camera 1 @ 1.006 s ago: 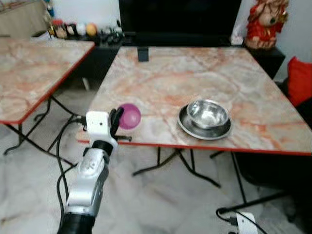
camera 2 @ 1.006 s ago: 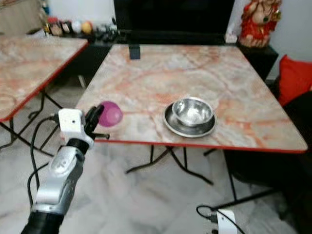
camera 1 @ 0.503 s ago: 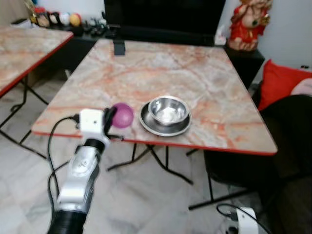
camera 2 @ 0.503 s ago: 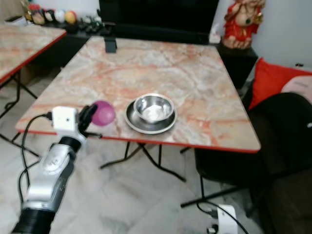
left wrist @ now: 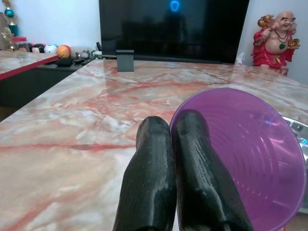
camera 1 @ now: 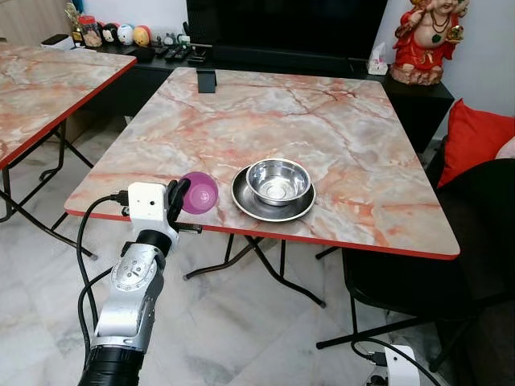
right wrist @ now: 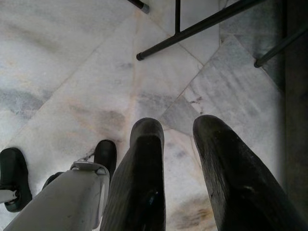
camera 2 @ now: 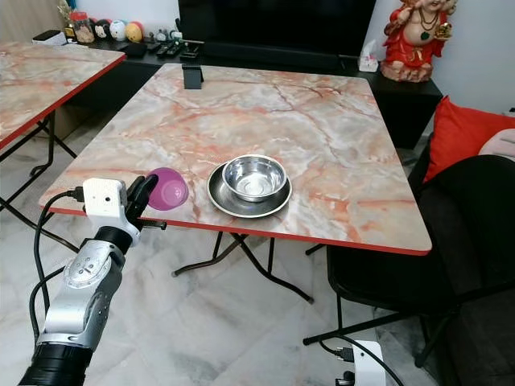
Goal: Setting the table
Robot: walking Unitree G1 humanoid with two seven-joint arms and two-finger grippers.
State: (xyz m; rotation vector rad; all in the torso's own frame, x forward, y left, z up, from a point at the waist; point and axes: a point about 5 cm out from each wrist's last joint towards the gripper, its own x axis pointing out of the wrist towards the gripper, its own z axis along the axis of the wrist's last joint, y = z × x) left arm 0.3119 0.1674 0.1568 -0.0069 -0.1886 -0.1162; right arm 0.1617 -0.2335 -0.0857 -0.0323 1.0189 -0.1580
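The marble-topped table [camera 1: 322,121] with its red edge takes up most of the head view, and a second table [camera 1: 40,80] of the same kind stands to the robot's left. Behind them a dark low cabinet [camera 1: 418,92] carries a red figurine [camera 1: 428,40], and a small dark block [camera 1: 207,80] sits near the table's far edge.

Near the table's front edge, about at its middle, a steel plate [camera 1: 245,201] carries a steel bowl [camera 1: 278,180] at its centre.

Just beside the plate, toward the front-left corner, the left gripper [camera 1: 179,202] holds a purple cup [camera 1: 199,193] over the table's front edge. In the left wrist view its two black fingers [left wrist: 149,183] are pressed together on the cup's near rim, one finger inside the wall and one outside, the cup tipped so its mouth faces the fingers. The cup does not touch the table yet.

The right gripper [right wrist: 175,173] hangs idle over the marble floor [right wrist: 72,72], jaws apart and empty.

The step in hand looks like placing the cup beside the plate. The next move seemingly calls for bringing it upright, carrying it fully over the marble, setting it down clear of the plate's rim and away from the edge, then opening the fingers.
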